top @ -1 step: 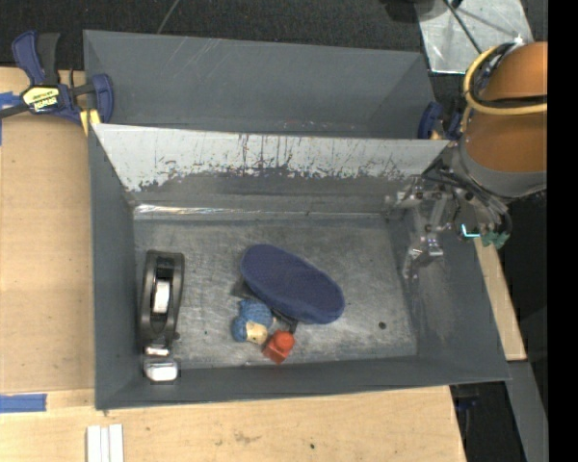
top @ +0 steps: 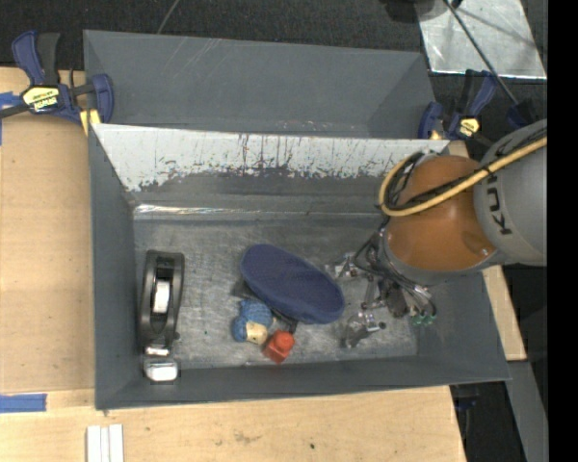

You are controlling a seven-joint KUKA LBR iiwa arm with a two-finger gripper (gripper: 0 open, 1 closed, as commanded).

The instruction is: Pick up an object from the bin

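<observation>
Nearest the front wall of the grey bin, at left: a small silver piece, touching the lower end of a black-and-silver roll-like thing. Toward the middle, a red block, just beside a beige cube and a small blue lump. Behind these, partly over them, a dark blue oval pad. Just right of the pad, low over the bin floor, the gripper: fingers spread apart, nothing between them. Small green bit near its right side.
</observation>
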